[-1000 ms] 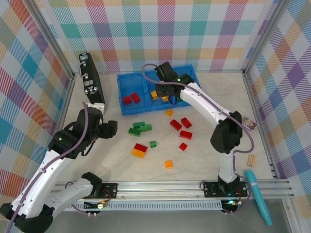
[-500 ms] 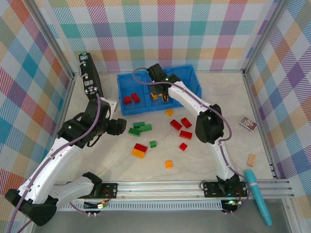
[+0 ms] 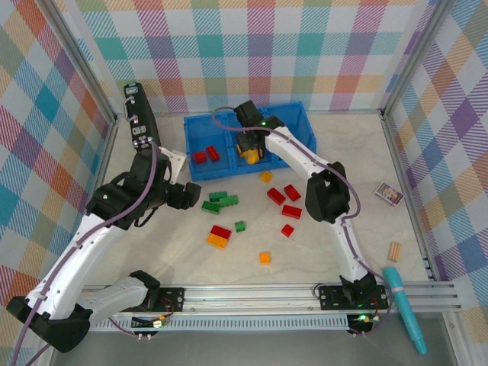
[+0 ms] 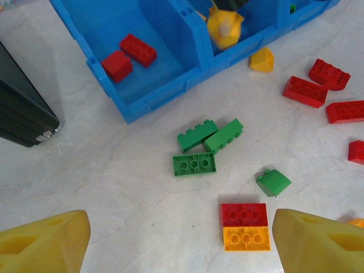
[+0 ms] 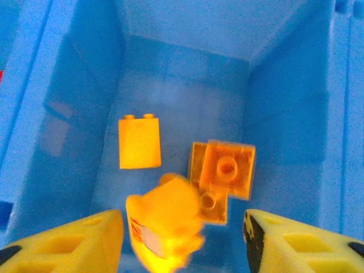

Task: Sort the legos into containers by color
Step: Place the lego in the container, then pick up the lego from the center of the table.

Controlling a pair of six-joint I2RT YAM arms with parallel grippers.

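The containers [image 3: 188,152] are three joined blue bins at the back of the table. My right gripper [image 3: 250,143] hangs open over the middle bin [image 5: 182,68]. A blurred orange-yellow lego [image 5: 165,222] is loose between its fingers, above two orange ones [image 5: 139,142] [image 5: 227,168] on the floor. Two red legos [image 4: 137,49] lie in the left bin. My left gripper [image 4: 182,239] stands open and empty over the table, just short of three green legos [image 4: 194,164]. A red lego [image 4: 244,214] lies against an orange one [image 4: 245,239] by its right finger.
A black flat device [image 3: 141,130] leans at the left wall. More red legos [image 3: 284,200], a green one [image 3: 240,226] and orange ones [image 3: 264,258] are scattered mid-table. A tan block [image 3: 394,251], a small card [image 3: 389,194] and a teal pen [image 3: 404,309] lie far right.
My right gripper has opened over the middle bin and let go of the orange-yellow lego. My left arm has swung a little towards the green legos.
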